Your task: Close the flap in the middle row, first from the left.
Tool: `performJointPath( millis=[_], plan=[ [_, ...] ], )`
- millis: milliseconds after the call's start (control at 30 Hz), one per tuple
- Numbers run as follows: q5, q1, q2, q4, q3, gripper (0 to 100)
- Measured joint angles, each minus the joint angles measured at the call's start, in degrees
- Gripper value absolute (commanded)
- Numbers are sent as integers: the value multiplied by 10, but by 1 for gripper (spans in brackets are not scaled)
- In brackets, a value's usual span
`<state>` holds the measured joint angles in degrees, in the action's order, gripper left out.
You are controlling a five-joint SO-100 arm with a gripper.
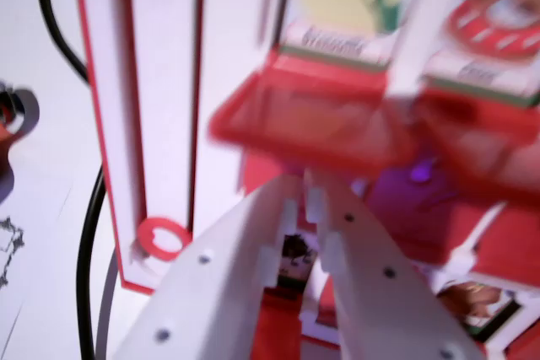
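The view is blurred by motion. A red and white game board (160, 82) with rows of hinged flaps fills most of the wrist view. One red translucent flap (312, 120) stands raised in the middle, just above my fingertips, with a picture card (337, 6) behind it. A second red flap (485, 145) stands raised toward the wrist view's right. My white gripper (306, 190) reaches up from the bottom edge. Its two fingers meet at the tips with nothing between them, right under the lower edge of the middle flap.
A black cable (84, 242) runs down the wrist view's left beside the board's white frame. A red ring (163, 238) marks the board's lower corner. More picture cards (472, 301) lie low at the right. White table surface (42, 174) lies at the left.
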<state>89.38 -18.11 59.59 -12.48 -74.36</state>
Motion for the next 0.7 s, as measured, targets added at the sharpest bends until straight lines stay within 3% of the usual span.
performJointPath(
  millis=[700],
  plan=[
    [0, 10, 1, -5, 3, 0]
  ],
)
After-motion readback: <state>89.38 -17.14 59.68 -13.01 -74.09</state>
